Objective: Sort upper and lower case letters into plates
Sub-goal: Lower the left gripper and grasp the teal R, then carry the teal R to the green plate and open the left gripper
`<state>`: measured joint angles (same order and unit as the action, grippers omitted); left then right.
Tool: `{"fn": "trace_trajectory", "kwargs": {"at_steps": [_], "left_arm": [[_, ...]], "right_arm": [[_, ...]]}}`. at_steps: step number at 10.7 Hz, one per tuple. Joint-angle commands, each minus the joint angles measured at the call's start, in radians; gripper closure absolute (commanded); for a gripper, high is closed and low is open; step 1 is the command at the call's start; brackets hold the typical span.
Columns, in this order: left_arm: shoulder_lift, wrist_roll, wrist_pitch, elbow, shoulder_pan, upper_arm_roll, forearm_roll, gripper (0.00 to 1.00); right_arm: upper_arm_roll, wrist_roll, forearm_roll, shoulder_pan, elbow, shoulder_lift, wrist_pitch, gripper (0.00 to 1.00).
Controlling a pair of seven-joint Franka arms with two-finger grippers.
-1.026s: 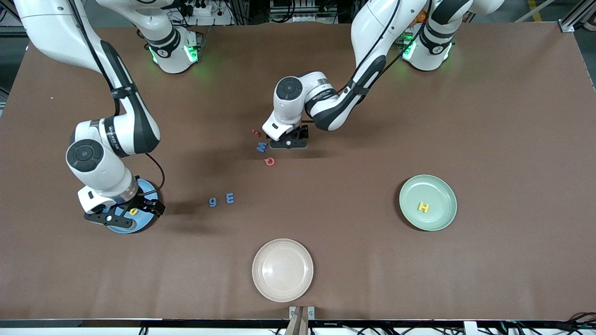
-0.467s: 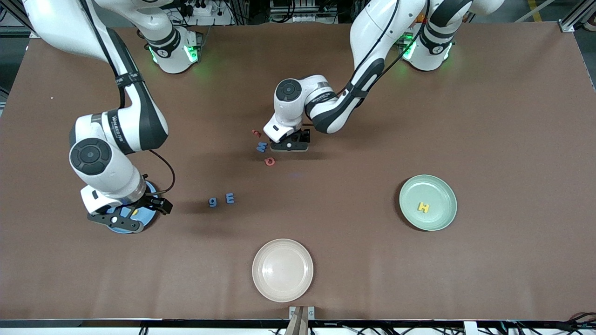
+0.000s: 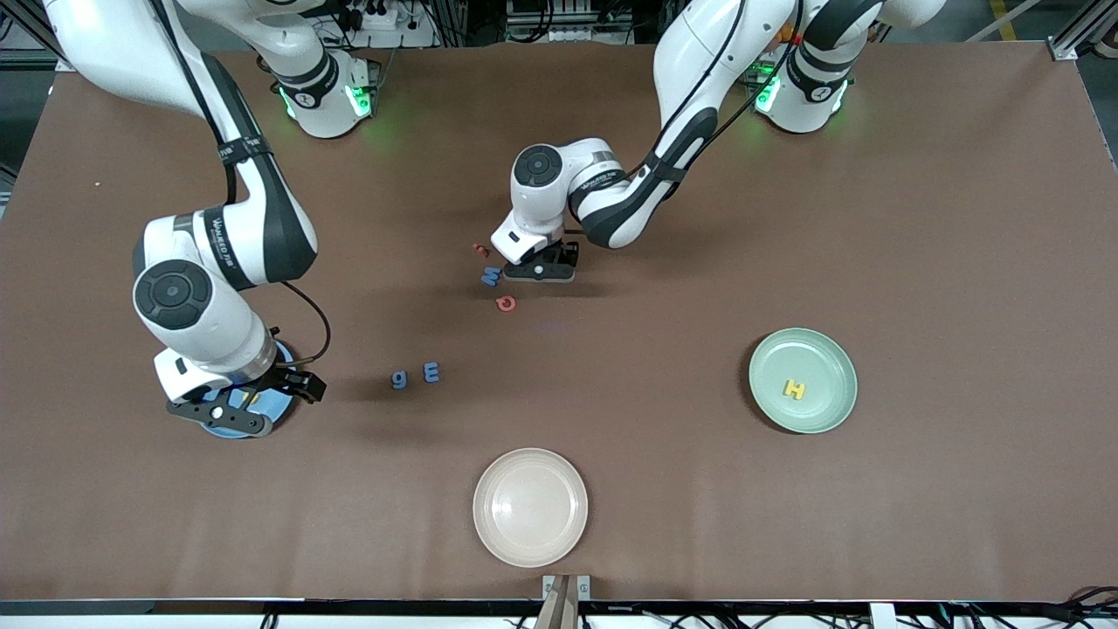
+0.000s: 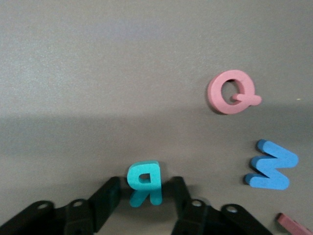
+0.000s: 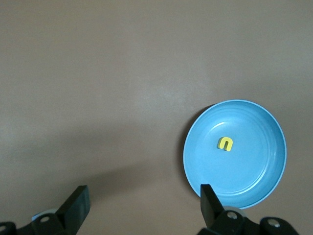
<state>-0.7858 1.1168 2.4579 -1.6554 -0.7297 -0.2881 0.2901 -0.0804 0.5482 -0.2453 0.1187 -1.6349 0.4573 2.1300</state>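
Left gripper (image 4: 145, 196) low on bench, fingers closing around teal R (image 4: 144, 182), beside blue W (image 4: 270, 165) and pink Q (image 4: 234, 92). Right gripper (image 5: 142, 205) wide, empty, over blue plate (image 5: 266, 181) holding yellow n (image 5: 226, 143). H (image 3: 794, 390) in green plate (image 3: 834, 349).

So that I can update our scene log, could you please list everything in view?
table: one, brown.
sky blue plate: one, toward the right arm's end, holding a yellow letter.
mint green plate: one, toward the left arm's end, holding a yellow H.
cream plate: one, nearest the front camera.
blue g, blue E: side by side, mid-table.
red Q, blue W, small red letter: clustered near the teal R.
teal R: one, at the left gripper.
left gripper: down at the teal R.
right gripper: fingers open, over the sky blue plate's edge.
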Motion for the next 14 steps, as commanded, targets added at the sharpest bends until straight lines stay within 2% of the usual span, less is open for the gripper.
{"fn": "trace_trajectory", "kwargs": {"at_steps": [1, 3, 5, 7, 10, 14], "left_arm": [[-0.018, 0.020, 0.001, 0.006, -0.005, 0.013, 0.037, 1.00], [-0.006, 0.020, -0.002, 0.008, 0.015, 0.024, 0.037, 1.00], [0.029, -0.004, -0.019, 0.008, 0.087, 0.023, 0.038, 1.00], [0.106, -0.110, -0.100, 0.006, 0.180, 0.021, 0.026, 1.00], [0.183, -0.453, -0.166, 0.006, 0.436, -0.019, -0.035, 1.00], [0.188, -0.854, -0.224, 0.005, 0.694, -0.019, -0.035, 1.00]], "right_arm": [[-0.007, 0.004, 0.055, -0.013, 0.013, 0.018, 0.010, 0.00], [-0.007, 0.002, 0.107, -0.017, 0.013, 0.026, 0.030, 0.00], [-0.007, 0.002, 0.112, -0.019, 0.010, 0.032, 0.030, 0.00], [-0.007, 0.004, 0.113, -0.011, 0.010, 0.038, 0.028, 0.00], [-0.007, 0.006, 0.136, -0.004, 0.007, 0.047, 0.027, 0.00], [-0.009, 0.007, 0.141, -0.002, 0.006, 0.047, 0.028, 0.00]]}}
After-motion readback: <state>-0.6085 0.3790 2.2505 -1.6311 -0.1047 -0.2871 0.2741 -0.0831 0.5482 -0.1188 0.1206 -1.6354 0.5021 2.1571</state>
